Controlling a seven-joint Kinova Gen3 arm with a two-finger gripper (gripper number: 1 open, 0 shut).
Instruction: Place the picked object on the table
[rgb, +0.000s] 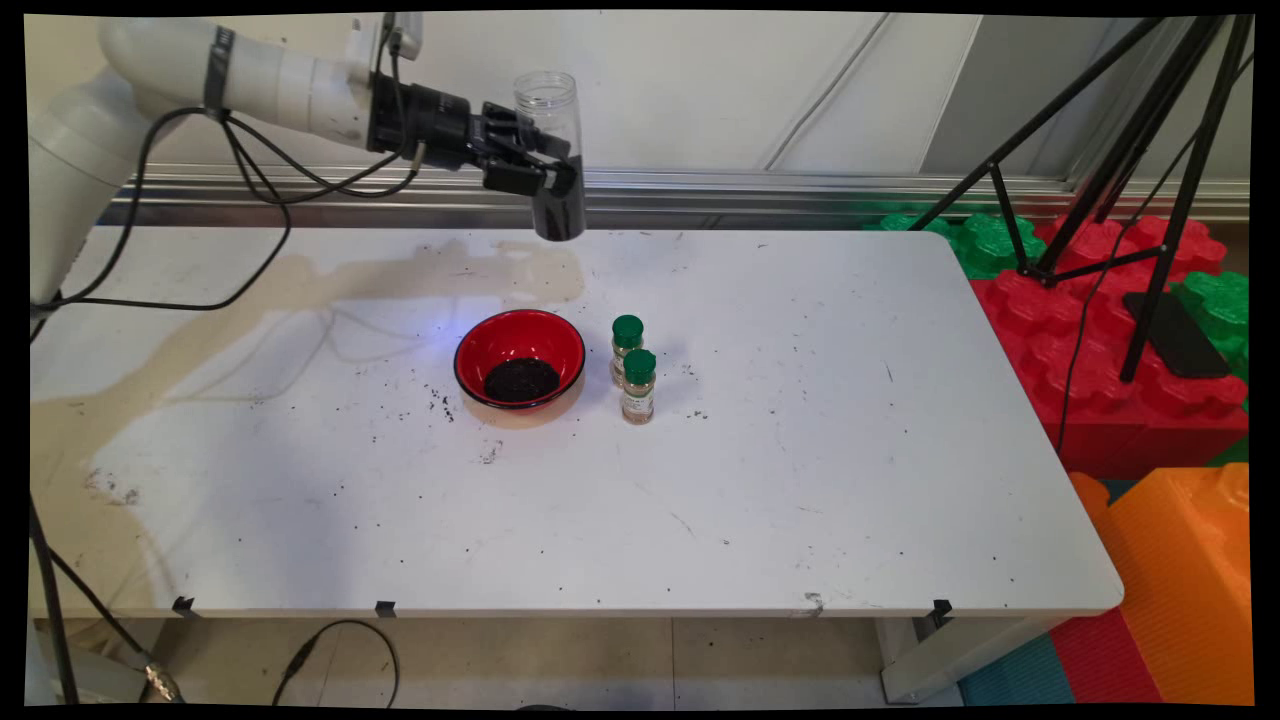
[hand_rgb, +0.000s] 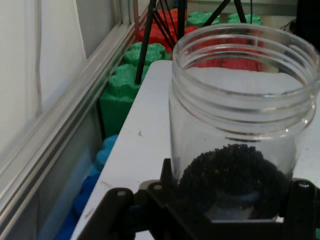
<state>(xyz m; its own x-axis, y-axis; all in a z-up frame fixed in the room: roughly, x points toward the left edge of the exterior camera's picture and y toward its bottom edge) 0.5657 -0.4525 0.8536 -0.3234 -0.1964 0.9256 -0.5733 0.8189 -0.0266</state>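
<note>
Main view: claw (rgb: 556, 172) clenched around an upright clear jar (rgb: 551, 155) (open-mouthed, dark grains in its lower part), raised above the tabletop's (rgb: 800, 480) far edge, beyond a red bowl (rgb: 520, 360) and two green-capped bottles (rgb: 633, 368).

The jar (rgb: 550, 150) in the gripper (rgb: 540, 170) is showing clear, smooth plastic with a threaded rim and dark grainy matter (hand_rgb: 235, 175) inside. Below the jar, the bowl (rgb: 520, 350) is gleaming glossy red and black. Right of the bowl, 2 bottles (rgb: 633, 372) are wearing ribbed green plastic caps. The table (rgb: 800, 450) is looking matt white, scuffed and stained.
</note>
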